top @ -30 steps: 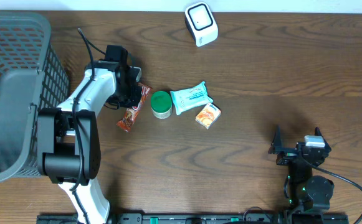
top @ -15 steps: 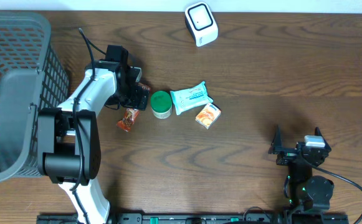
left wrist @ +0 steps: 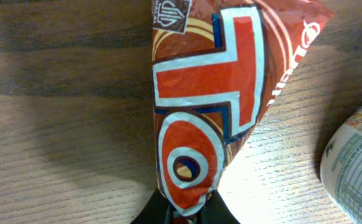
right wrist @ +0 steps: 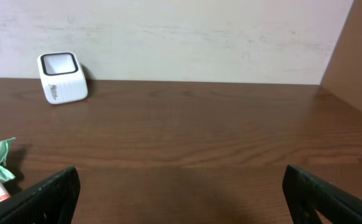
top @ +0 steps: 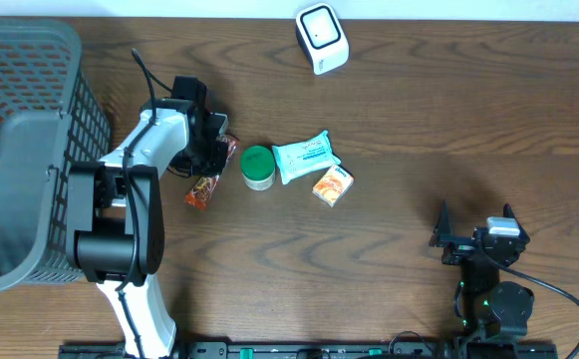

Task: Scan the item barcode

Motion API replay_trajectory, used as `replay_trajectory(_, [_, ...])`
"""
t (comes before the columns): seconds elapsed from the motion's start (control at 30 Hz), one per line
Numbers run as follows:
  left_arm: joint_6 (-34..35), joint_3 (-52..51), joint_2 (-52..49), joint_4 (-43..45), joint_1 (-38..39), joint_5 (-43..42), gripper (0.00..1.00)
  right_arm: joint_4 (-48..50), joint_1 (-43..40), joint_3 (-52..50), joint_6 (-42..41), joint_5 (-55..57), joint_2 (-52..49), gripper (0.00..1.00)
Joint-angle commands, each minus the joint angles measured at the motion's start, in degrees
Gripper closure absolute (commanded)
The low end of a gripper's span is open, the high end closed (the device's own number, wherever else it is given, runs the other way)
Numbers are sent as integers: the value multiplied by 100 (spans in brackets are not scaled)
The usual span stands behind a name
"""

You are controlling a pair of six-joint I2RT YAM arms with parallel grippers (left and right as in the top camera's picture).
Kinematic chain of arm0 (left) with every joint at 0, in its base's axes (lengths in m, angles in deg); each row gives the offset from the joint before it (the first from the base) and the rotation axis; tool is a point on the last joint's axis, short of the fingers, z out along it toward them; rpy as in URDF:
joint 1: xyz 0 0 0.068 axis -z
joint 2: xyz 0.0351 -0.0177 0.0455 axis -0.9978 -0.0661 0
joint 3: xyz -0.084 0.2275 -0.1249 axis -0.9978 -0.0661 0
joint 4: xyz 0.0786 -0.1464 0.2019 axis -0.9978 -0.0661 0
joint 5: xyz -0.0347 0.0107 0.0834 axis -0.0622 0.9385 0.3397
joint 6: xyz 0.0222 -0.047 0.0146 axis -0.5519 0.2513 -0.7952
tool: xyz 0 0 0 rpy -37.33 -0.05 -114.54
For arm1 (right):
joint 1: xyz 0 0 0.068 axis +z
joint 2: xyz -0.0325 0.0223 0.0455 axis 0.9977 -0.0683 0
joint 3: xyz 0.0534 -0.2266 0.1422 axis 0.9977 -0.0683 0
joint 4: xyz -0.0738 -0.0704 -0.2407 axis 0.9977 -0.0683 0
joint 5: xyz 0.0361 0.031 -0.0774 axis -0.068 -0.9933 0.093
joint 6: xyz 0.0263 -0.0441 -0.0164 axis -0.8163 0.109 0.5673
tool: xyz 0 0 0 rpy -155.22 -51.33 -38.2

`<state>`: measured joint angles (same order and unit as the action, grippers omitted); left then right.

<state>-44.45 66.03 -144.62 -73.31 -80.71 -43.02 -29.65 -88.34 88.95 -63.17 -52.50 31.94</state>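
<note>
The item in hand is a red and orange snack packet [top: 203,186] lying on the wooden table left of centre. My left gripper [top: 221,150] is shut on its middle. In the left wrist view the packet [left wrist: 205,106] fills the middle, its middle pinched between the dark fingers [left wrist: 159,213] of the gripper [left wrist: 184,214]. No barcode shows on the face I see. The white scanner [top: 322,38] stands at the table's far edge and also shows in the right wrist view [right wrist: 62,76]. My right gripper [top: 476,239] rests open at the near right, nothing between its fingers [right wrist: 50,190].
A green-lidded jar [top: 258,167] stands right beside the packet, with a teal tissue pack [top: 306,156] and a small orange box [top: 333,184] further right. A grey mesh basket [top: 20,150] fills the left edge. The jar's label [left wrist: 355,162] shows at the left wrist view's right.
My left gripper opened for a moment and shut again on the packet's middle. The packet's lower end shifted slightly left. The right arm has not moved.
</note>
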Motion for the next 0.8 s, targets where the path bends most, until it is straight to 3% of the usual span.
replay_trajectory(0.0, [11,-35,-133,-236,-4,-46,93,-22,33,-9,44,13,28,1])
replay_trajectory(0.27, [13,343,796,-715,-7,-20,93,-22,33,-9,42,13,28,1])
replay_trajectory(0.43, [474,343,1742,-715,2,-70,93,-22,33,-9,44,11,28,1])
replay_trajectory(0.6, [551,343,2518,-723,249,-1172,93,-22,33,-9,42,13,28,1])
replay_trajectory(0.77, [833,341,2514,-442,970,-1329,93,-22,33,-9,42,11,28,1])
